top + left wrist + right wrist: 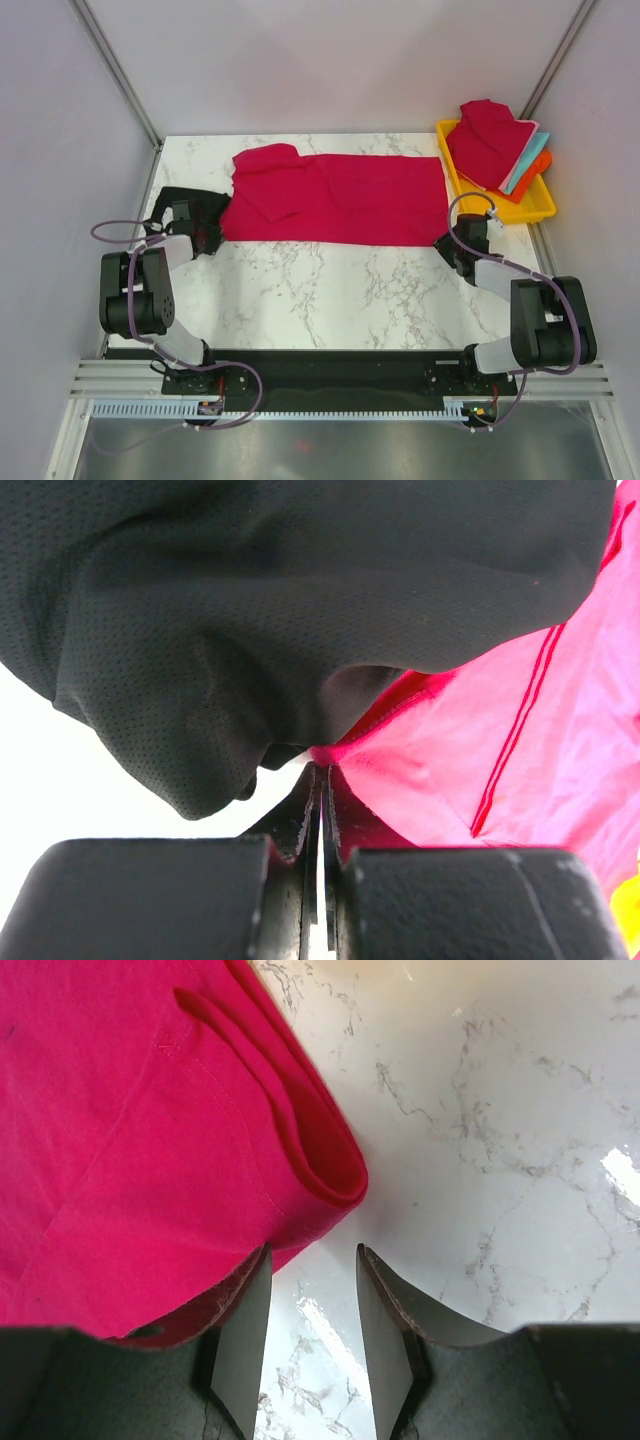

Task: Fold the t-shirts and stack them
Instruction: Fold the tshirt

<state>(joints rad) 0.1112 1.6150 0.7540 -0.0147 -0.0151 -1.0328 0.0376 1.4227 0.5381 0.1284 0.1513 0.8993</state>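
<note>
— What's at your left?

— My left gripper (320, 780) is low at the left end of the marble table (320, 290), its fingers pressed together. The tips meet right at the hem of the spread red t-shirt (340, 200). I can't tell whether any cloth is caught between them. A black t-shirt (300, 600) is bunched just above those tips, touching the red one.

— And the red shirt itself?

— It lies flat across the far half of the table, reaching from my left gripper to my right one. A flap of it is folded over near its left end.

— Your right side?

— My right gripper (313, 1252) sits at that shirt's near right corner, fingers apart. Only bare marble shows between them. The doubled-over corner lies just ahead of the gap, and the cloth's edge rests against one finger.

— Further right?

— The yellow tray (520, 212) sits at the table's far right corner. It holds a crumpled red t-shirt (488, 140) on top of a teal t-shirt (530, 160) and an orange t-shirt (535, 185).
</note>
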